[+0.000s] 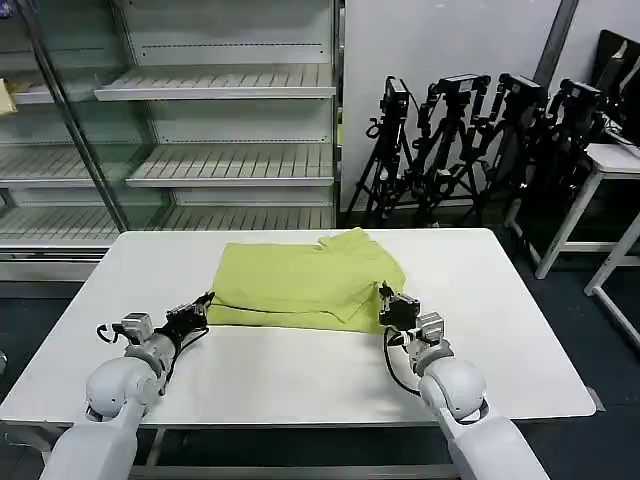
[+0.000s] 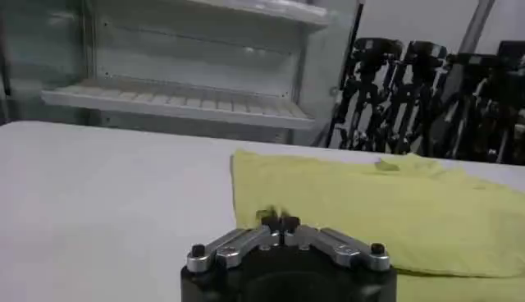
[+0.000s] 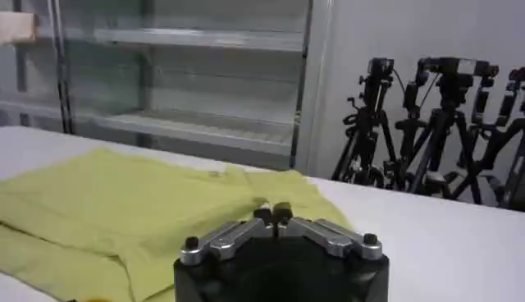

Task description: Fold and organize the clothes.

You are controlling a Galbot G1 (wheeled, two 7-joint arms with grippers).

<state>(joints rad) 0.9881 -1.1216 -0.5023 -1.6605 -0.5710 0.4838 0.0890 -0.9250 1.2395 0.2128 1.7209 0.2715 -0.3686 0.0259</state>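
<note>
Both grippers, left (image 1: 207,300) and right (image 1: 384,292), pinch the folded T-shirt's (image 1: 300,282) near corners.

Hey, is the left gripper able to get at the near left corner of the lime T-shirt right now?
Yes. The left gripper sits right at the lime T-shirt's near left corner, fingers shut, with the cloth between them. It already pinches the corner.

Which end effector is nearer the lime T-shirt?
Neither. The right end effector touches the lime T-shirt at its near right corner; the left end effector holds its near left corner.
</note>
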